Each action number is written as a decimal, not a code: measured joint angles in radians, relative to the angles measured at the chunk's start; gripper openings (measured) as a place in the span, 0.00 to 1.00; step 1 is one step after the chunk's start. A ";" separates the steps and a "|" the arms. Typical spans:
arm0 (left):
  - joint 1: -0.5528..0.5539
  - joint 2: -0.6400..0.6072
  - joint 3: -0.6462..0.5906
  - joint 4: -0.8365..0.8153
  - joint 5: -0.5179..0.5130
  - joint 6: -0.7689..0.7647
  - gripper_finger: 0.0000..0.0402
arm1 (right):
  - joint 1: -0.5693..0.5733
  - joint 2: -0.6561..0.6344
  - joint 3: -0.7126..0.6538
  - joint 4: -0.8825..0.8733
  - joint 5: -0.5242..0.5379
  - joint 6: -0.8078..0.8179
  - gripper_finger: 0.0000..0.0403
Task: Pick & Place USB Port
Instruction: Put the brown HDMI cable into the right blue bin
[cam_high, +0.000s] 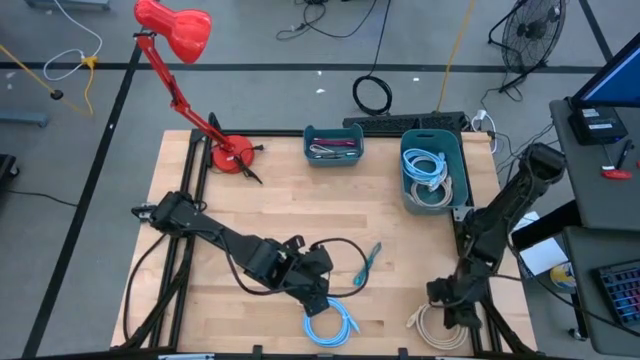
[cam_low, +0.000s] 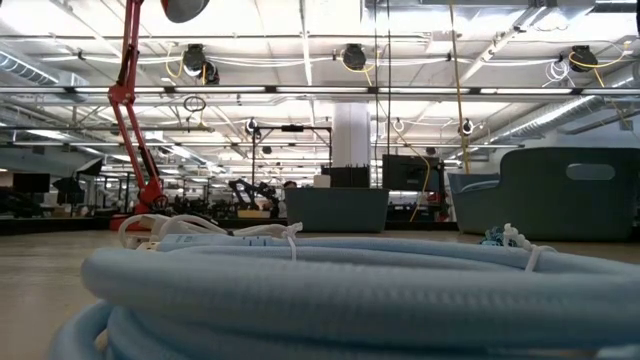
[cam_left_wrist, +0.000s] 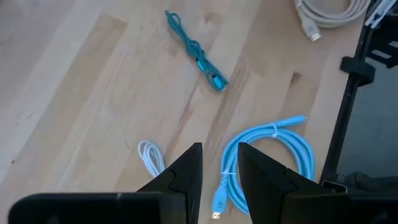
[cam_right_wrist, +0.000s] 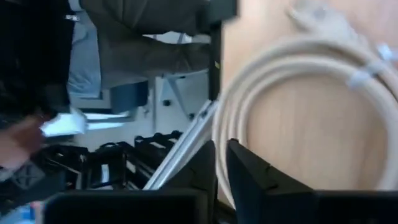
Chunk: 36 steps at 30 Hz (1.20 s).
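Note:
A light blue coiled USB cable lies flat near the table's front edge and fills the foreground of the low view. My left gripper hovers part open high above it, with the cable's plug showing in the gap between the fingers, apart from them. A teal braided cable and a thin white cable lie nearby. A cream coiled cable lies at the front right. My right gripper stands over the coil's edge, a narrow slit between its fingers.
A small teal bin and a larger teal bin holding cables stand at the table's far side. A red desk lamp stands at the far left. Bare wood lies in the table's middle.

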 joint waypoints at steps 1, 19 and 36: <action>0.001 0.000 0.000 -0.001 0.000 0.000 0.26 | 0.004 0.000 0.034 -0.049 0.019 -0.034 0.04; 0.045 0.000 0.000 -0.005 0.000 0.064 0.26 | 0.037 0.224 0.670 -1.016 0.362 -0.370 0.00; 0.055 0.000 0.000 -0.005 0.045 0.087 0.26 | 0.097 0.302 0.511 -0.902 0.304 -0.316 0.25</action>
